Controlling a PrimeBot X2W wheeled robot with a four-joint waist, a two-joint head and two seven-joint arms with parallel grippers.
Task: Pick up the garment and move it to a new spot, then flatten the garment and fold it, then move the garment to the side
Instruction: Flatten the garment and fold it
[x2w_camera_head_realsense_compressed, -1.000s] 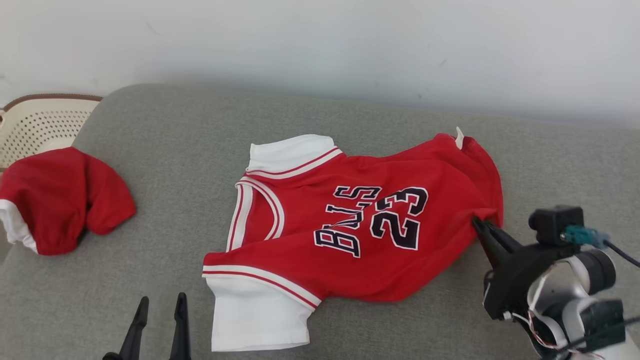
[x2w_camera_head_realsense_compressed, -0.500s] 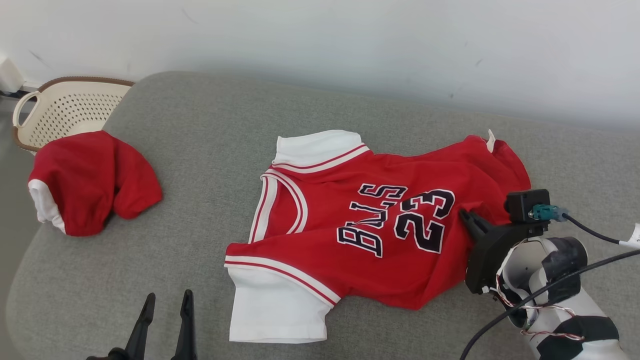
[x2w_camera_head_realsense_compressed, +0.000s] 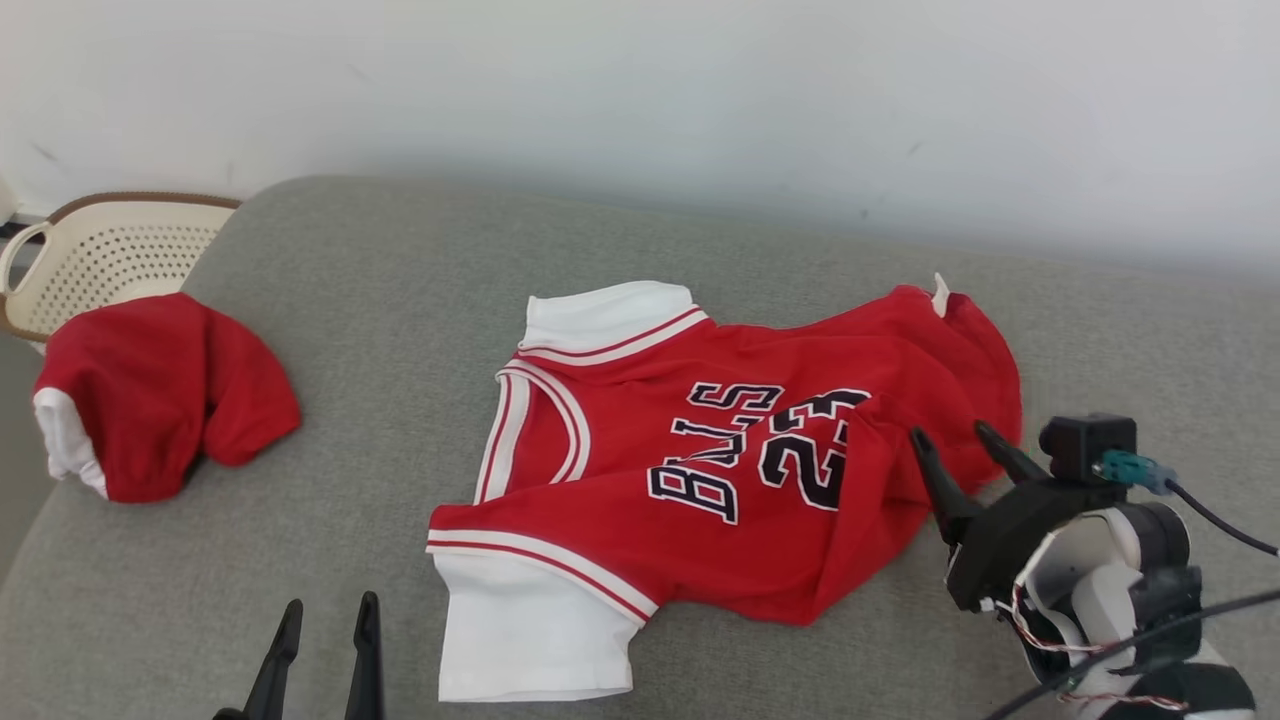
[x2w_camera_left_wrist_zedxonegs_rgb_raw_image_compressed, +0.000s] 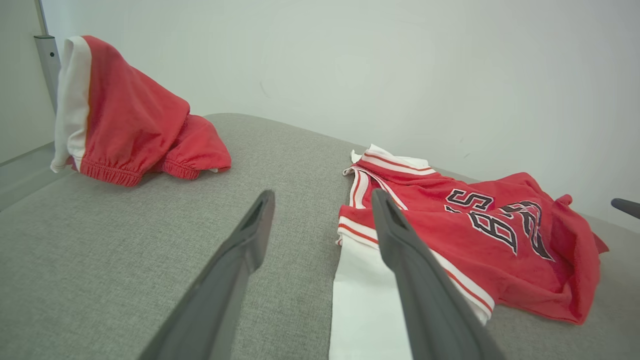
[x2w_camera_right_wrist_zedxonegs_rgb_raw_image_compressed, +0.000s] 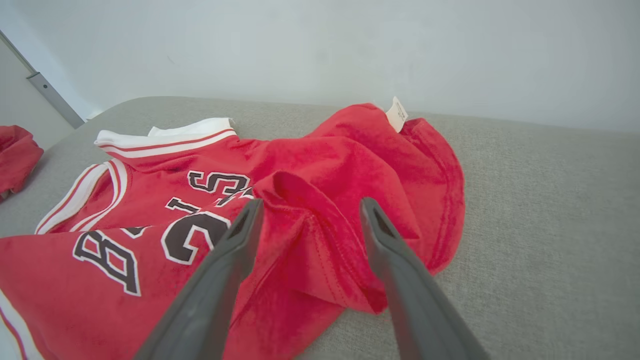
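Head view, right gripper: your right gripper (x2w_camera_head_realsense_compressed: 950, 435) stands with its fingers spread at the jersey's (x2w_camera_head_realsense_compressed: 700, 450) right-hand hem, gripping nothing.
Head view, left gripper: your left gripper (x2w_camera_head_realsense_compressed: 331, 602) is spread too, empty, low over the grey cushion (x2w_camera_head_realsense_compressed: 380, 300), near the white sleeve.
Head view, jersey: it lies mid-cushion, red with white sleeves, dark lettering and "23" face up, and wrinkled toward the hem.
Head view, surroundings: red shorts (x2w_camera_head_realsense_compressed: 150, 390) sit at the cushion's left end, before a cream basket (x2w_camera_head_realsense_compressed: 100, 250).
Left wrist view, left gripper: you see the fingers apart above bare cushion, with the jersey (x2w_camera_left_wrist_zedxonegs_rgb_raw_image_compressed: 475, 225) just beside the right one.
Right wrist view, right gripper: you see a raised fold of the jersey (x2w_camera_right_wrist_zedxonegs_rgb_raw_image_compressed: 325, 160) between the parted fingers; whether they touch it you cannot tell.
Right wrist view, jersey: the hem is bunched and a white tag (x2w_camera_right_wrist_zedxonegs_rgb_raw_image_compressed: 396, 112) sticks up at its far edge.
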